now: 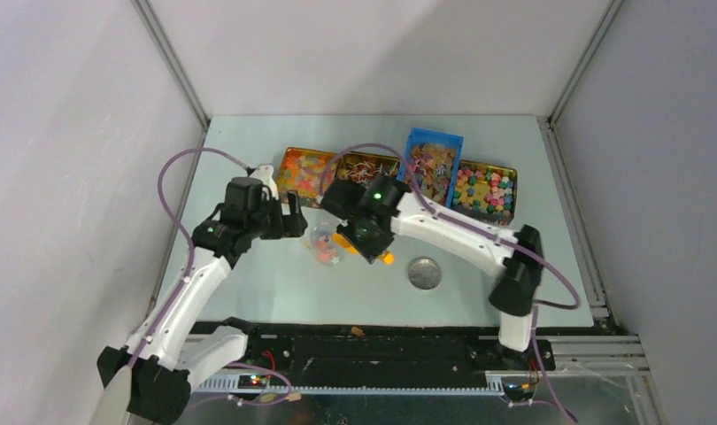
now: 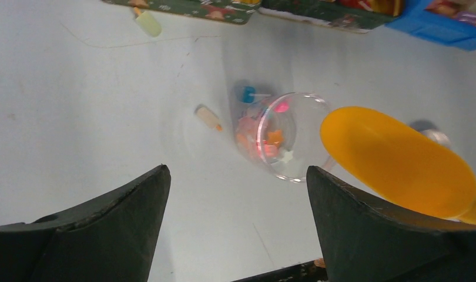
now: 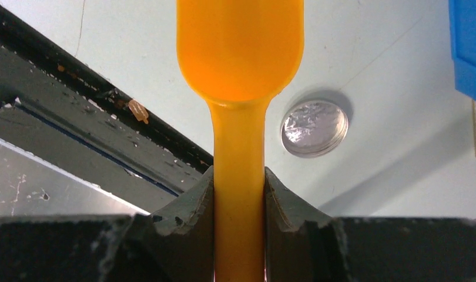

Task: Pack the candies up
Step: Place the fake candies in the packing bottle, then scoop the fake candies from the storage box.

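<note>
Two grippers flank one clear jar on the table.
Some candies sit in the jar, with more in the trays at the far edge. The right gripper clenches the orange scoop by its handle, bowl pointing left, just beside the jar's rim. The left gripper hangs spread wide and empty, the jar ahead between its fingers.

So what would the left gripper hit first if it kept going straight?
Probably the clear jar of candies, just ahead of the open left gripper; the scoop sits off to the right. Depth is unclear, so it might touch the table first.
</note>
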Controlling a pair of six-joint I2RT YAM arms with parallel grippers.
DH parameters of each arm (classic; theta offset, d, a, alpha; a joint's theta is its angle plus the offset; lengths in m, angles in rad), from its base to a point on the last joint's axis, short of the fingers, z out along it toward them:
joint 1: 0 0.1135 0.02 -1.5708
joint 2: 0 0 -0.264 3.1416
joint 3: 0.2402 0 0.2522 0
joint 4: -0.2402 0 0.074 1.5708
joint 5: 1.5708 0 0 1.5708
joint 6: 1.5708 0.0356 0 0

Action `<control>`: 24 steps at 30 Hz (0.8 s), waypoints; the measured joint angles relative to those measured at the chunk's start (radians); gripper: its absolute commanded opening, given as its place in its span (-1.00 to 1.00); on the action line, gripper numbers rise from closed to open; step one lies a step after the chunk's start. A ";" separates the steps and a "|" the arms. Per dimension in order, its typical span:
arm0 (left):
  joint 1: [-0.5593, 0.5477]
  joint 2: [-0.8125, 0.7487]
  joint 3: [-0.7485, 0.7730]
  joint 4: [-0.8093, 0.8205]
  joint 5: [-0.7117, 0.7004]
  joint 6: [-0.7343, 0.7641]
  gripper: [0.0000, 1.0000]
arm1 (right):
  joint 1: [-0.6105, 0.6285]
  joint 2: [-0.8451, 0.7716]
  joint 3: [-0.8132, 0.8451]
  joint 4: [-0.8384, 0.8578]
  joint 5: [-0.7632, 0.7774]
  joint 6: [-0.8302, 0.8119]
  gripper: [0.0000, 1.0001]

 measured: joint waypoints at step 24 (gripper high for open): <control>0.048 -0.106 0.000 0.119 0.203 -0.159 0.90 | 0.040 -0.730 -0.819 0.805 0.139 -0.060 -1.00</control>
